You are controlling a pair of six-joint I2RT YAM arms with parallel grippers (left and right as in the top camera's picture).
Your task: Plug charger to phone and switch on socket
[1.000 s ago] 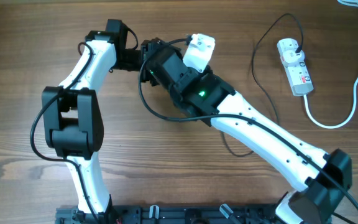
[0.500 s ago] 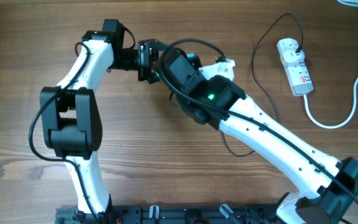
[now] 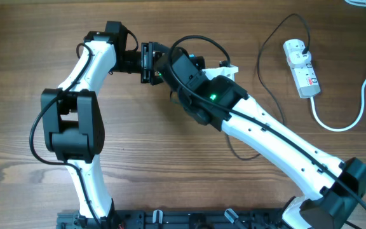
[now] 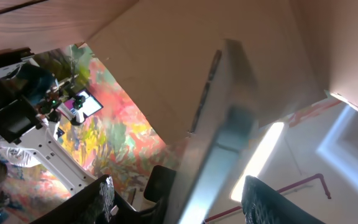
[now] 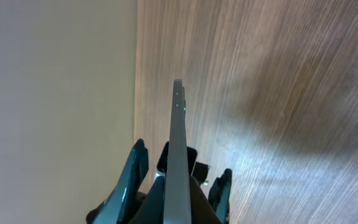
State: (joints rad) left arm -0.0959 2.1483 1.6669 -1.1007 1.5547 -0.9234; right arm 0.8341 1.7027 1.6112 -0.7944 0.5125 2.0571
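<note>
Right wrist view gives me the clearest read: the phone [image 5: 177,134] stands edge-on, a thin slab clamped in the right gripper [image 5: 178,180], lifted off the wooden table [image 5: 278,74]. Overhead, the left gripper [image 3: 150,63] sits just beside the right wrist near the middle of the far side of the table. In its own camera its fingers [image 4: 106,196] stand apart with a blurred grey shape between them. I take that shape for the phone, though I cannot tell whether they touch it. I judge this to be a hand-over or a bracing grip. To do it well, I want the left jaws to close on the phone's long edges, square to the slab and clear of the port end. The right grip should hold firm until the left one is plainly seated. Letting go early risks the phone twisting or dropping. The charger [image 3: 260,67] runs as a black loop from the socket [image 3: 301,67], which lies well apart to the right. The cable passes under the right arm and its plug tip is hidden, so I would find that tip before committing either arm.
</note>
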